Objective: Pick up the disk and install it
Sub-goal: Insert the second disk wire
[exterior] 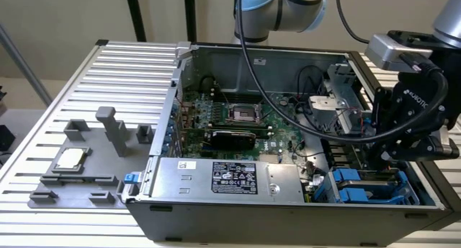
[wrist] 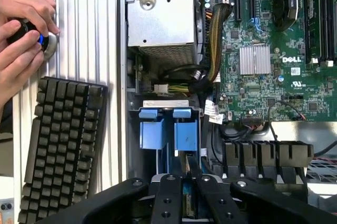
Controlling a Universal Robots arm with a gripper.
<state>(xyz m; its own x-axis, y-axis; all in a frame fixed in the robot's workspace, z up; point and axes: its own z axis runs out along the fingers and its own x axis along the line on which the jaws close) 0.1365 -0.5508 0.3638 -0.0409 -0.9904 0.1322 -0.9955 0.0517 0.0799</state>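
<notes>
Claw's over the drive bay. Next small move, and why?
Probably a slow, short descent: the claw hangs just above the blue carriers in the computer case, roughly lined up with them. Whether it touches them can't be told.

Drive bay: the gripper (exterior: pixel 392 160) hangs just above the blue carriers (wrist: pixel 168 132), between the power supply box (exterior: pixel 223 178) and the case wall (exterior: pixel 432 183).
Cables: a bundle (wrist: pixel 208 60) crosses close beside the bay.
Motherboard (exterior: pixel 238 121): open from above.
Outside the case: a keyboard (wrist: pixel 60 147) and a person's hands (wrist: pixel 23 23) occupy the table (exterior: pixel 129 69).
</notes>
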